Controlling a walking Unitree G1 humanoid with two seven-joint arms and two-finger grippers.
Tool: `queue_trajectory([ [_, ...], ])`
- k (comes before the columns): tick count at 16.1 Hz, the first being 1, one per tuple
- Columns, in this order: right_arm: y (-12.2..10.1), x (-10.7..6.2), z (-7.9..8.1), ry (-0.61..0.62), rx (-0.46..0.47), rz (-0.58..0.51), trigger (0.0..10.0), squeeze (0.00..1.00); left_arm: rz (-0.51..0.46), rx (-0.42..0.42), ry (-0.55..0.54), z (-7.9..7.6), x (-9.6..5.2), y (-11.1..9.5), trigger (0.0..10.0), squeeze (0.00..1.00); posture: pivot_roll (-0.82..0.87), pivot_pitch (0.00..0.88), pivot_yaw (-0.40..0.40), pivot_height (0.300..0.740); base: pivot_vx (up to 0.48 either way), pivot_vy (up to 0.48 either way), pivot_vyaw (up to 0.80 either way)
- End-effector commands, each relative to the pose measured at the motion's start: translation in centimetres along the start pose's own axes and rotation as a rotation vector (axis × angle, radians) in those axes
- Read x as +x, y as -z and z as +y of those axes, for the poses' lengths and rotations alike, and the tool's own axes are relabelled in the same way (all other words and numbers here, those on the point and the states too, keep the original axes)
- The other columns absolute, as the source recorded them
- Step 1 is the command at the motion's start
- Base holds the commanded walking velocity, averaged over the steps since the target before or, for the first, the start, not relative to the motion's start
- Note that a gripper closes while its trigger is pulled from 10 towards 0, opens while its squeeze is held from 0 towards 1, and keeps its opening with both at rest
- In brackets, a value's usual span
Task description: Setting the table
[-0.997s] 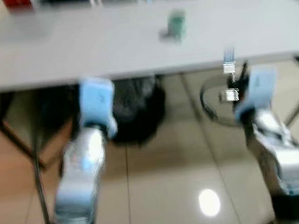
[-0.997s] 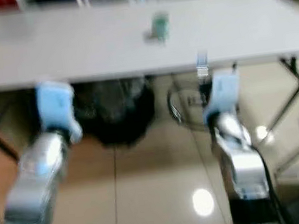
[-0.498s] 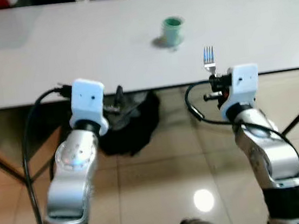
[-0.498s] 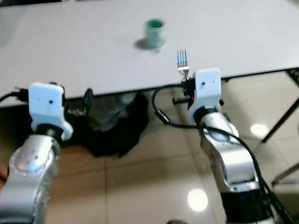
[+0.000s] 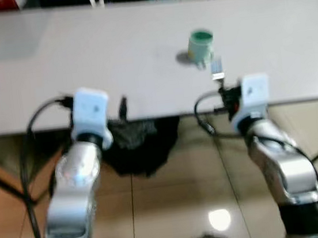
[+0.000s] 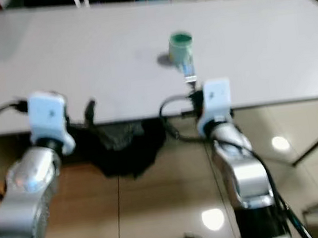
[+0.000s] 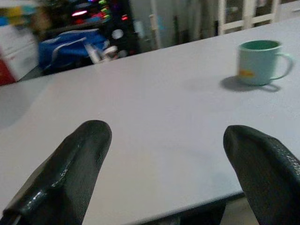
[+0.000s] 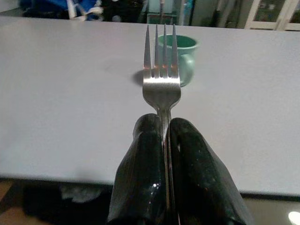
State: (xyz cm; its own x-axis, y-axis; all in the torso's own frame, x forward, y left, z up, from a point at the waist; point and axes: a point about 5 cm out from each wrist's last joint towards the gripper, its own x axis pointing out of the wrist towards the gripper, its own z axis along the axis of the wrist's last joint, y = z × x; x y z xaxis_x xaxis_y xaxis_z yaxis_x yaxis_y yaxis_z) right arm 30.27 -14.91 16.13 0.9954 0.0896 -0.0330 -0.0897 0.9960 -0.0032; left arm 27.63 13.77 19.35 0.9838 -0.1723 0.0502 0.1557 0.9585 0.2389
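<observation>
A silver fork [image 8: 161, 75] is clamped between the fingers of my right gripper [image 8: 164, 136], tines pointing ahead at a pale green mug [image 5: 201, 45] that stands near the middle of the white table [image 5: 81, 53]. In the eye views that right gripper [image 5: 225, 90] reaches the table's near edge, with the fork [image 5: 217, 70] over the tabletop just short of the mug. My left gripper [image 7: 164, 154] is open, its two black fingers [image 7: 70, 164] wide apart over the near edge; the mug [image 7: 260, 61] lies far off to one side.
A dark bag [image 5: 142, 147] lies on the tiled floor under the table. Black table legs [image 5: 4, 184] slant down at the left and right. Blue and red things [image 7: 70, 42] and chair backs stand behind the far edge.
The whole view has shifted as I drew nearer; the table edge now meets both wrists. The fork has moved forward over the tabletop toward the mug.
</observation>
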Motion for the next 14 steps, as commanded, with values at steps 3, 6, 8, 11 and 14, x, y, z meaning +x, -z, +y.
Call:
queue_trajectory([
  [3, 0.0, 0.1, -1.3, 0.036, -0.016, 0.006, 10.0, 0.0, -0.012, 0.005, 0.083, -1.2, -0.2, -0.4, 10.0, 0.0, -0.04, 0.134, -0.031, 0.74, 0.429, 0.0, 0.0],
  [6, 0.0, 0.6, -2.0, 0.031, -0.039, 0.019, 10.0, 0.0, 0.001, 0.004, 0.091, -1.3, -0.3, -0.1, 10.0, 0.0, -0.04, 0.144, -0.028, 0.74, 0.428, 0.0, 0.0],
  [8, 0.5, 0.7, -3.1, 0.048, -0.046, 0.041, 10.0, 0.0, -0.007, 0.006, 0.119, -2.0, -0.5, -0.4, 10.0, 0.0, -0.04, 0.153, -0.042, 0.74, 0.394, 0.0, 0.0],
  [11, 1.2, 0.9, -4.8, 0.071, 0.0, 0.093, 10.0, 0.0, -0.03, 0.012, 0.213, -2.8, -1.4, -0.5, 10.0, 0.0, -0.04, 0.163, -0.048, 0.74, 0.0, 0.0, 0.0],
  [14, 2.3, 0.7, -6.6, 0.06, -0.081, 0.157, 10.0, 0.0, -0.028, 0.0, 0.295, -3.6, -2.3, -0.4, 10.0, 0.0, -0.04, 0.171, -0.046, 0.74, 0.0, 0.0, 0.0],
])
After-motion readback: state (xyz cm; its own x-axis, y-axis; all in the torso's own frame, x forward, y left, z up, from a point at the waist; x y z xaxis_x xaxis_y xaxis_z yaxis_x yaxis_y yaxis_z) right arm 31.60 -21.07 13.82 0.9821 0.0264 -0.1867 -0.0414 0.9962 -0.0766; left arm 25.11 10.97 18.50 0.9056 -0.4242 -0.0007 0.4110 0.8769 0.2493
